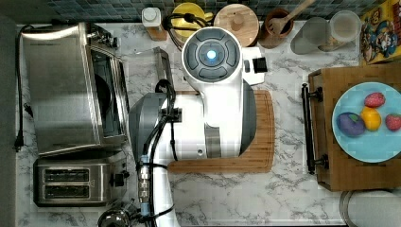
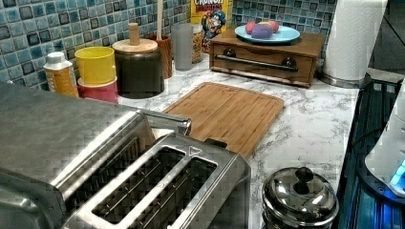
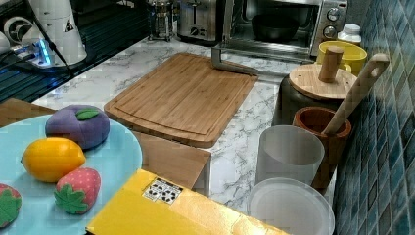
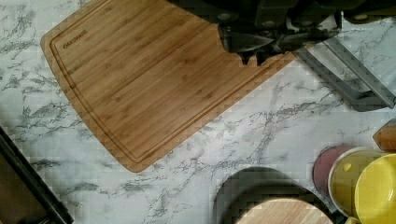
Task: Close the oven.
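The oven (image 1: 66,90) stands at the top view's left, a boxy steel body with a dark inside (image 3: 274,22). Its glass door (image 1: 144,68) lies folded down flat on the counter, and the bar handle (image 3: 230,63) reaches the corner of the bamboo cutting board (image 3: 186,95). In the left view the handle (image 2: 167,121) sticks out past the oven's steel top (image 2: 47,129). The gripper (image 4: 252,57) hangs over the board's corner, a short way from the door's handle (image 4: 355,81). Its fingers are shut with nothing between them. The white arm (image 1: 215,94) covers the gripper in the top view.
A two-slot toaster (image 1: 71,182) and a steel lidded pot (image 2: 298,193) stand next to the oven. Canisters (image 1: 236,21), a yellow cup (image 3: 342,56), a utensil pot (image 3: 323,132) and plastic tumblers (image 3: 288,154) line the tiled wall. A wooden box (image 1: 340,175) carries a blue plate (image 1: 373,142) of toy fruit.
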